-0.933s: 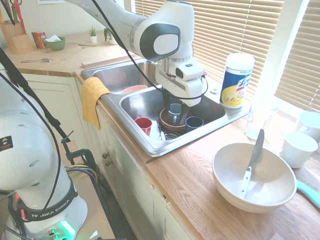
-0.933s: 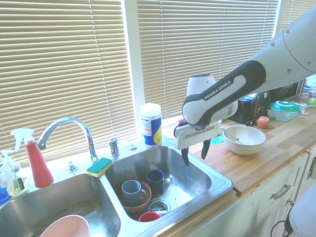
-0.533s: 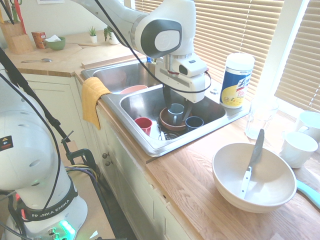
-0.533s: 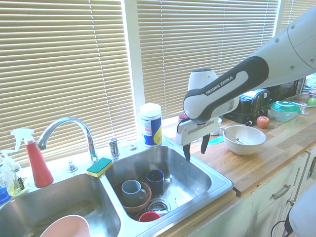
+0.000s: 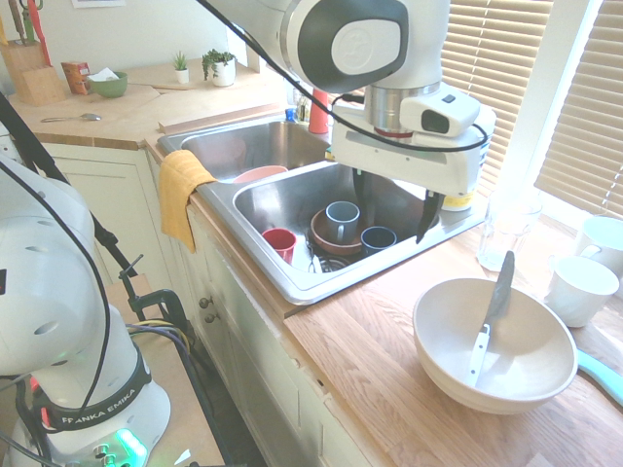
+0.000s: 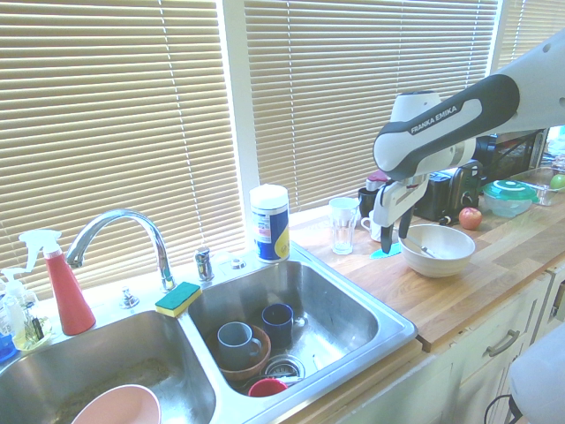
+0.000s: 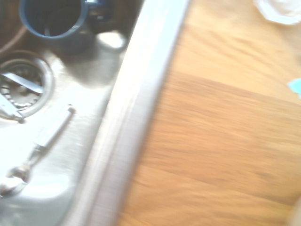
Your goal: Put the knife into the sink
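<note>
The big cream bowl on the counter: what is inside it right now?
The knife lies in the bowl, white handle down in the hollow, dark blade leaning up over the far rim. Nothing else shows inside; the spot under the knife is covered.

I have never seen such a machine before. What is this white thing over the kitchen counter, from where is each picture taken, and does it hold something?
It is a white robot arm ending in a two-finger gripper. Two pictures come from cameras standing on opposite sides of the arm; the blurred third comes from a camera on its wrist, looking down at the steel sink rim and the wooden counter. The jaws are open and hold nothing. The gripper hangs above the edge of the shiny stainless-steel double sink, which contains mugs and bowls. On the counter stands a big cream bowl; inside it rests the white-handled knife with a dark blade, which should go into the sink.
</note>
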You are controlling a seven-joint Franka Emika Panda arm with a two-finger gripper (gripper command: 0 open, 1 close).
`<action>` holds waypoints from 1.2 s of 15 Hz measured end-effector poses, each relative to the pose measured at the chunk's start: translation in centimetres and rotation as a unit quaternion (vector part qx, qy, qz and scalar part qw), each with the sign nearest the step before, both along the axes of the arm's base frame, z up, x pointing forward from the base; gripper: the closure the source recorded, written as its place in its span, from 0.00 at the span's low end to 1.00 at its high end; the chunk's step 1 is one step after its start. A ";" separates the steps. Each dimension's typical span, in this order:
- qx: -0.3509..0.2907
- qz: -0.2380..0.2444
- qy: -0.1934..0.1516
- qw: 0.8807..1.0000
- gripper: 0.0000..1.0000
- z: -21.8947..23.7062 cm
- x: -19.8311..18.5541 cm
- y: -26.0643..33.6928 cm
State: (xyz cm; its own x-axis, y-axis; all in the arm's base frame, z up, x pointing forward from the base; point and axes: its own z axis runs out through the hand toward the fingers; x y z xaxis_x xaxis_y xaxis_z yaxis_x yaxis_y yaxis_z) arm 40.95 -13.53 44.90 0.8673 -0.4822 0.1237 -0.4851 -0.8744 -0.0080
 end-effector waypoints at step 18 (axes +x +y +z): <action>-0.001 -0.063 0.029 0.998 1.00 -8.4 0.6 -13.7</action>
